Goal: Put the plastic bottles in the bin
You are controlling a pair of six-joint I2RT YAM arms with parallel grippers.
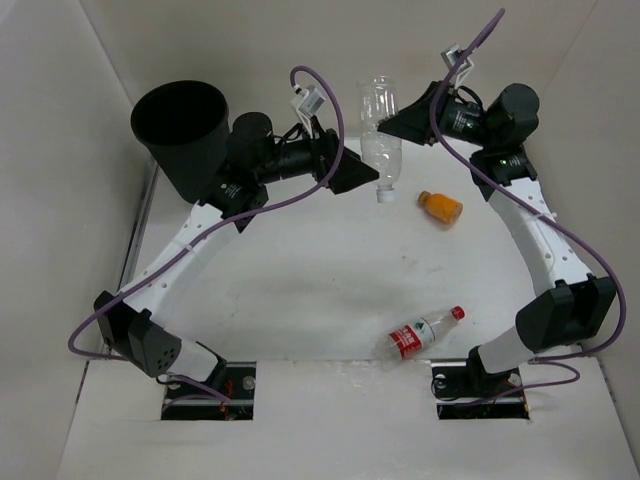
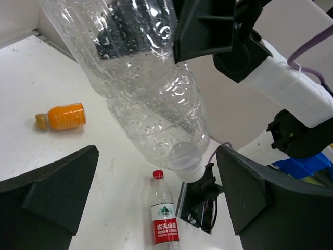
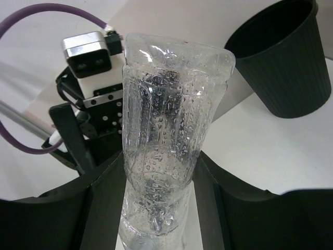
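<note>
Left arm (image 1: 185, 240) extends from its base toward the clear bottle (image 1: 381, 150). The left tool (image 1: 350, 172) sits just left of the bottle's neck end, fingers spread wide. Right arm (image 1: 535, 225) bends in from the bottle's right. The right tool (image 1: 400, 118) clamps the bottle's body between both fingers.

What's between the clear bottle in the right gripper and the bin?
The open left gripper and its wrist stand between clear bottle and bin, shown in the top external view.
</note>
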